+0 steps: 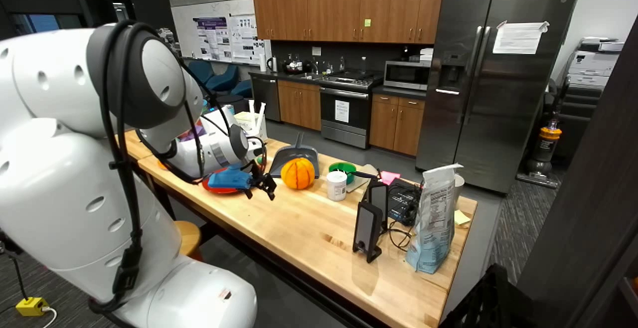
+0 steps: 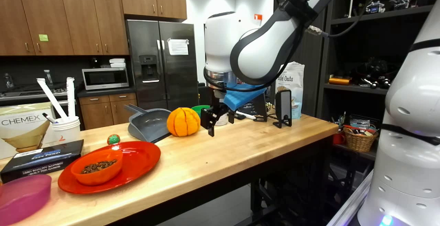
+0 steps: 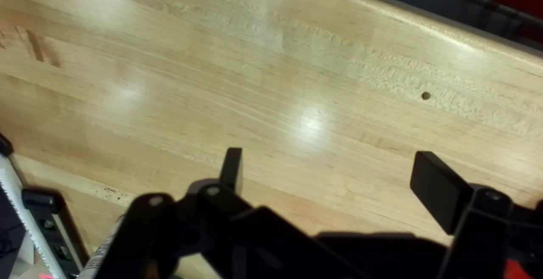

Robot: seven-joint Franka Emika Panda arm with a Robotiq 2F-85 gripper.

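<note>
My gripper [image 1: 260, 192] is open and empty above the wooden table [image 1: 299, 228]. In the wrist view its two black fingers [image 3: 331, 164] stand wide apart with only bare tabletop between them. It also shows in an exterior view [image 2: 220, 127]. It touches nothing that I can see. An orange pumpkin [image 1: 298, 173] with dark lines is among the nearest things, in front of a grey dustpan [image 2: 151, 124]. A white tub [image 1: 336, 186] and a green bowl [image 1: 349, 169] stand close by. A red plate [image 2: 144, 166] holds an orange bowl [image 2: 99, 177] with brown bits in it.
Two black speakers [image 1: 367, 231], a dark device with cables [image 1: 402, 202] and a bag of oats [image 1: 432, 228] stand at one table end. A black box [image 2: 41, 159], a white cup [image 2: 67, 131], a Chemex box [image 2: 24, 121] and a pink bowl [image 2: 24, 198] are at the other.
</note>
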